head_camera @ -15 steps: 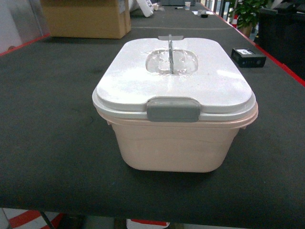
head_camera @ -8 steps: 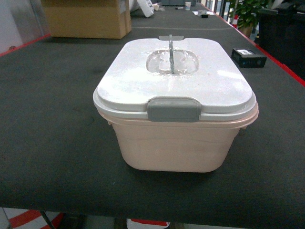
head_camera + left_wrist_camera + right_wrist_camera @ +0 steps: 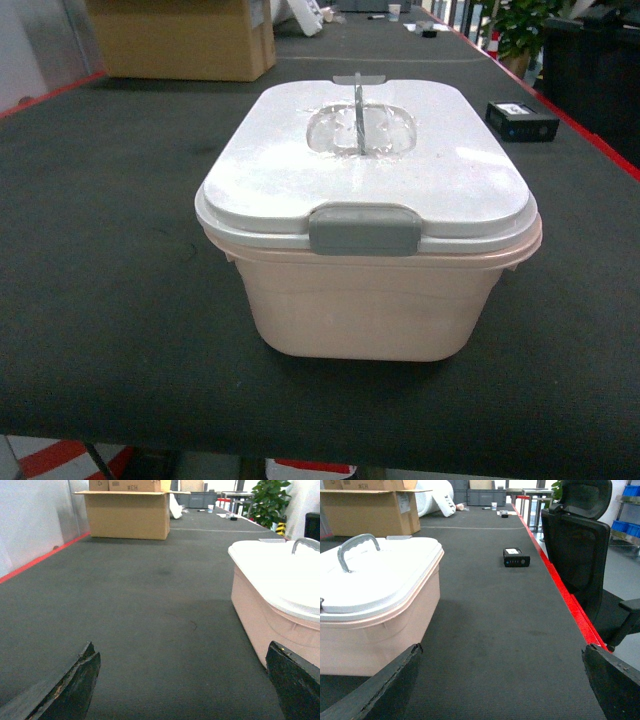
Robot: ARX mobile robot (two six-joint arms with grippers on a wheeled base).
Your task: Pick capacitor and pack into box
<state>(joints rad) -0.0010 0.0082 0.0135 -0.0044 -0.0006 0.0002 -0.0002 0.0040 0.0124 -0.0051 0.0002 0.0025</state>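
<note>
While both grippers stay out of the head view, the left gripper (image 3: 182,680) and right gripper (image 3: 500,680) each show fingers spread wide, holding nothing, low over the dark table (image 3: 110,250). Box (image 3: 368,290) sits mid-table between them, white lid (image 3: 365,160) latched on. Free mat either side; red edge (image 3: 570,600) and black chair (image 3: 580,535) right. Small black device (image 3: 521,120) far right. Cardboard carton (image 3: 180,40) far left.
</note>
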